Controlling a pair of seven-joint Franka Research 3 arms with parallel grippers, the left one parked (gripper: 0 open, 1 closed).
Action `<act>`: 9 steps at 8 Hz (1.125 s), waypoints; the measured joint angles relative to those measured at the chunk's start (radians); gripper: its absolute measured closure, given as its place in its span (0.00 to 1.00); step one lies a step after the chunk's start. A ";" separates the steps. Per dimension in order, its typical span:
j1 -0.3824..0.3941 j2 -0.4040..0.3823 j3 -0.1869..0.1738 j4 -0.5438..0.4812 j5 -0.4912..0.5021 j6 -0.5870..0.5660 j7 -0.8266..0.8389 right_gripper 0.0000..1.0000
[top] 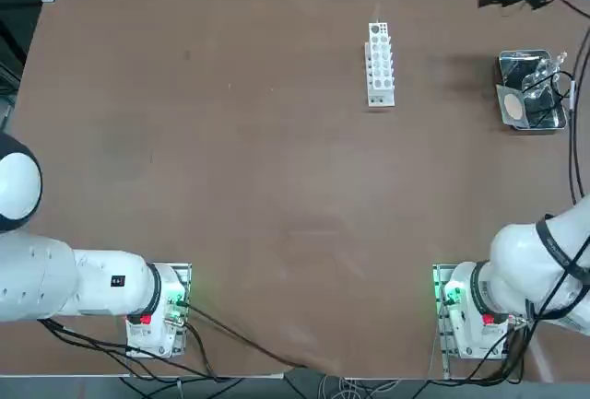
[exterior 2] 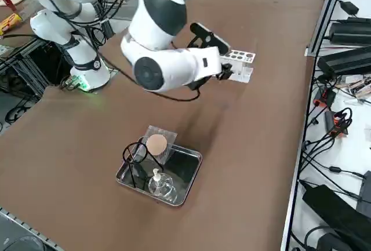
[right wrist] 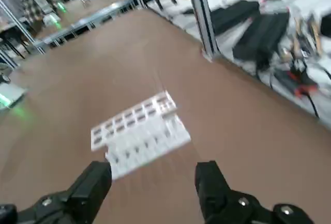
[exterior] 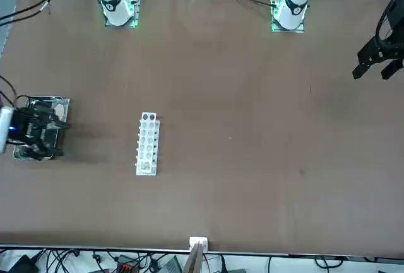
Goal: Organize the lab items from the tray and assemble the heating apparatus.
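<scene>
Right gripper (right wrist: 155, 182) hanging empty, fingers spread, off the steel tray (top: 508, 65)

Overhead, the tray is sitting near the table's far right edge, long axis running away from the robot, mesh square (top: 513, 104) nearest. From the front, wide bare tabletop is lying between tray and test-tube rack (exterior: 147, 143). From the side, the glass burner (exterior 2: 162, 185) is standing upright (tripod (exterior 2: 137, 153) beside it). The wrist camera is facing the rack.

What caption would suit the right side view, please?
Open right gripper hovers above the brown table, away from the shiny steel tray holding the clear glass burner.
</scene>
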 joint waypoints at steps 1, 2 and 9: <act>-0.029 0.000 -0.001 0.015 -0.079 0.003 0.045 0.01; -0.051 0.001 -0.007 0.036 -0.153 0.008 0.079 0.01; -0.067 0.003 -0.106 0.146 -0.574 0.131 0.521 0.01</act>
